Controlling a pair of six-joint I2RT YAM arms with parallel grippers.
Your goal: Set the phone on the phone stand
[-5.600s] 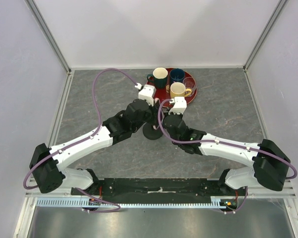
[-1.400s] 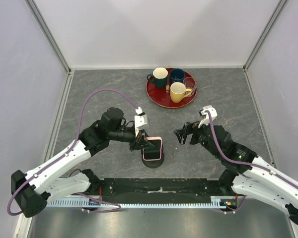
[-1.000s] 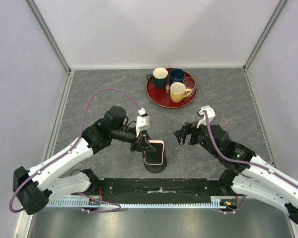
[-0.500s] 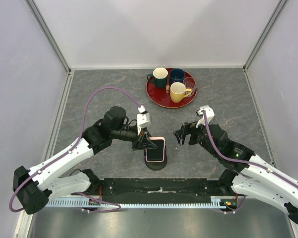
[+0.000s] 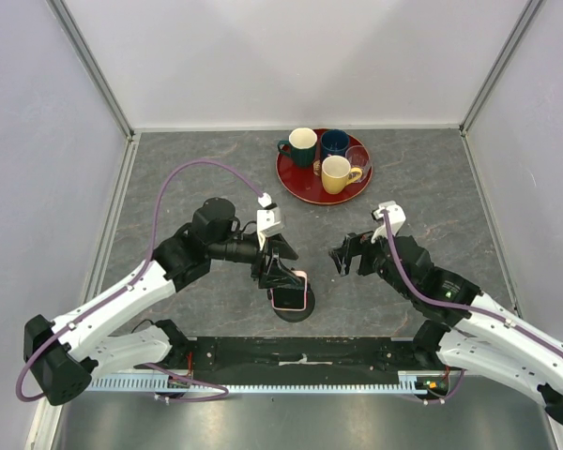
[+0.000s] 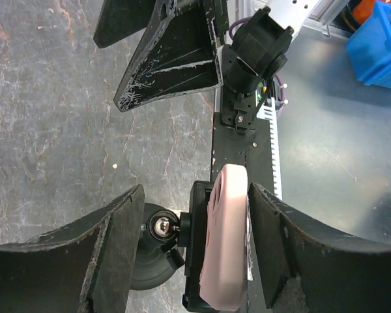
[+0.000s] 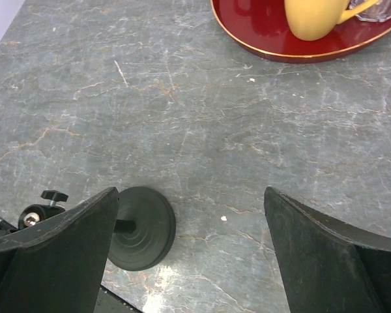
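The phone (image 5: pixel 292 294), black screen in a pale pink case (image 6: pixel 227 242), leans in the black cradle (image 6: pixel 198 251) of the phone stand (image 5: pixel 294 312). The stand's round base (image 6: pixel 145 268) rests on the table just in front of the arms' mounting bar. My left gripper (image 5: pixel 282 277) is open. Its fingers (image 6: pixel 85 261) straddle the phone and cradle: the screen-side finger sits very close to the phone, the other stands well off the cradle. My right gripper (image 5: pixel 342 258) hangs open to the right of the stand with nothing between its fingers; its wrist view shows the stand's base (image 7: pixel 141 228).
A red tray (image 5: pixel 305 184) at the back holds a green mug (image 5: pixel 301 146), a blue mug (image 5: pixel 335 142), a yellow mug (image 5: pixel 337 172) and a clear glass (image 5: pixel 358 156). The black mounting bar (image 5: pixel 300 354) runs along the near edge. Grey walls close the sides.
My left gripper's jaws have spread apart and let go of the phone, which now rests in the stand's cradle. The right arm has moved away to the right.
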